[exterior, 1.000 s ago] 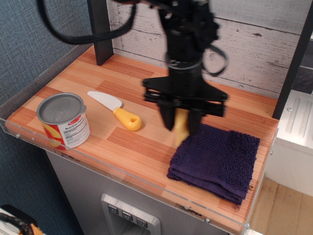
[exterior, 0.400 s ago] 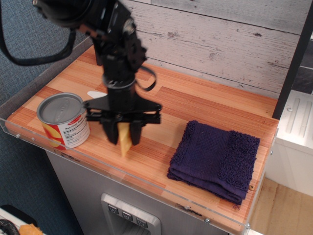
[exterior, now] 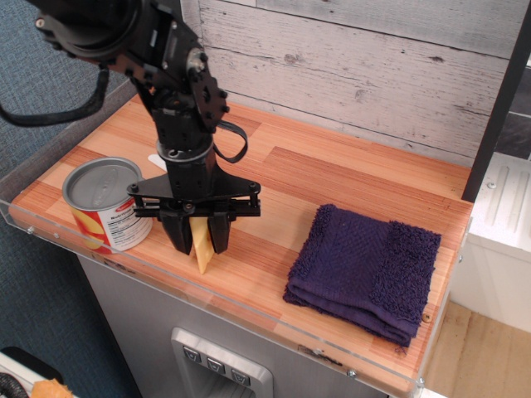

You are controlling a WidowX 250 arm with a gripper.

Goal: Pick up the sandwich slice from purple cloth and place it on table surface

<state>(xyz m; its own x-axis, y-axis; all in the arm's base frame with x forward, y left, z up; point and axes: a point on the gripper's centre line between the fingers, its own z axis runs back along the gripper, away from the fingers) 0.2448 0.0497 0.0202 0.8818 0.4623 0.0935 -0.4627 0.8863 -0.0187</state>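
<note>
Black robot gripper [exterior: 197,241], pointing straight down, has its two fingers clamped on the sandwich slice [exterior: 202,254], a yellow-orange wedge with its narrow tip hanging below the fingertips. A second ago the gripper held the wedge at the left edge of the purple cloth; since then it has carried it leftward across the table and dropped lower, so the tip now sits at or just above the wood near the front rim. Contact cannot be confirmed. The pick-up looks done, and only lowering and release appear to remain.

At far left stands a silver tin can with a red and yellow label [exterior: 107,204], its flat lid closed, so nothing of its contents shows. It is just beside the gripper, and the descent could brush it. Under the gripper, the wooden butcher-block table surface [exterior: 340,178] of orange-brown and pale planks runs across the scene behind a clear acrylic rim. At right lies the dark purple folded terry towel [exterior: 365,271], with nothing on it, well apart from the wedge.
</note>
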